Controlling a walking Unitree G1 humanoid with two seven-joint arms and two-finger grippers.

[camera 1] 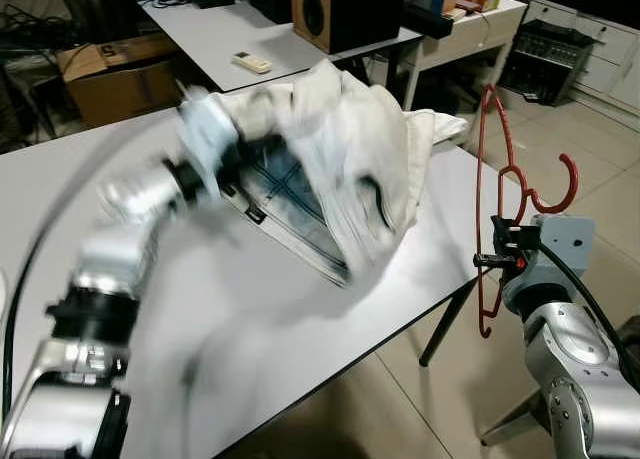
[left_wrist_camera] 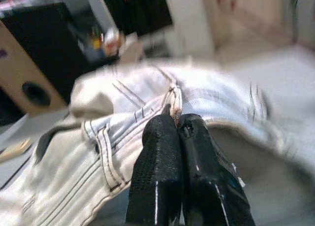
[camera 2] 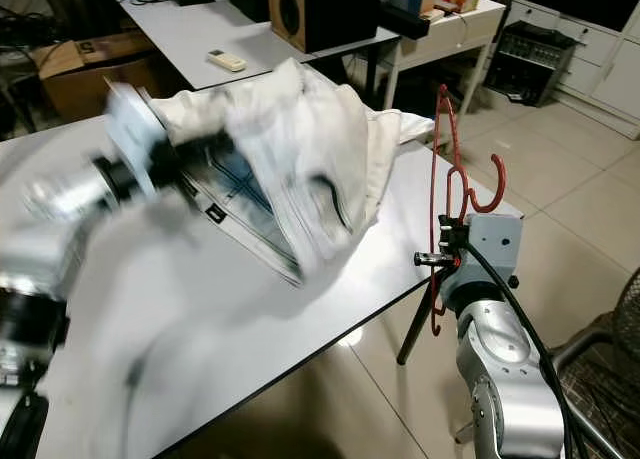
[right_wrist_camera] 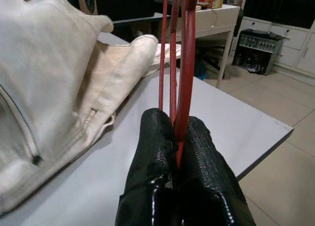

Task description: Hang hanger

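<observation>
A cream pair of jeans with a pale blue lining lies bunched on the grey table [camera 1: 260, 319]. My left gripper [left_wrist_camera: 176, 125] is shut on a seam of the jeans and holds part of them up off the table; the left arm [camera 1: 150, 199] is blurred. Beyond the table's right edge, my right gripper [right_wrist_camera: 178, 137] is shut on a red wire hanger [camera 1: 495, 194]. The hanger stands upright, its hook [camera 1: 568, 184] curling to the right.
Behind the table stands a second grey table with a remote [camera 1: 251, 62] and a wooden speaker [camera 1: 330, 9]. A white desk [camera 1: 470, 24] with clutter is at the back right. Cardboard boxes [camera 1: 110, 74] sit at the back left. Tiled floor spreads to the right.
</observation>
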